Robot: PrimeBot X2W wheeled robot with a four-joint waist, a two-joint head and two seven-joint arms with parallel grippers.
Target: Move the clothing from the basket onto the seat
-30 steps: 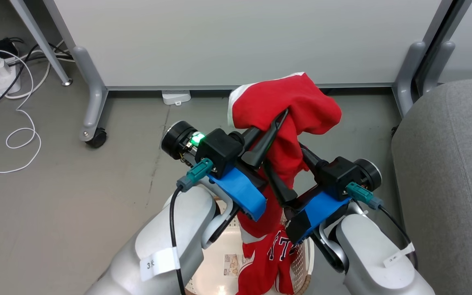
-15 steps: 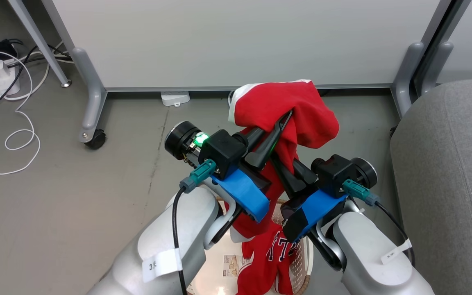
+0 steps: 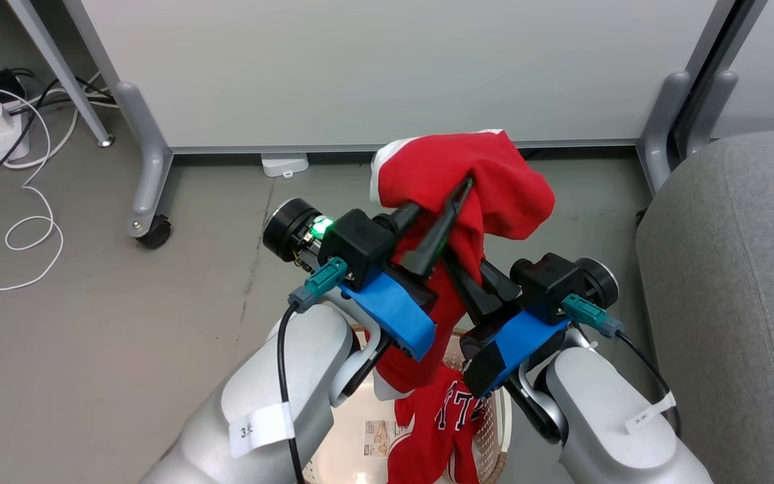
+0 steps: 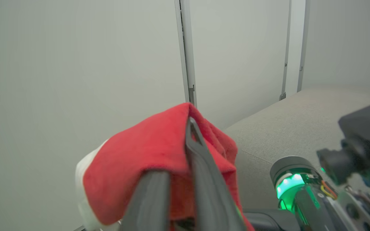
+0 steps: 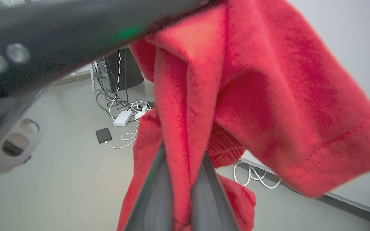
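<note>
Clothing [image 3: 494, 181] with navy-white lettering [image 3: 457, 411]

Soft, even indoor light; wrist close-ups blurred.
Below the clothing [image 3: 467, 181] a glare spot shines in the basket [image 3: 343, 444]; shadows on the floor [image 3: 125, 336] left of it are faint. In the wrist views its near folds smear out of focus.
</note>
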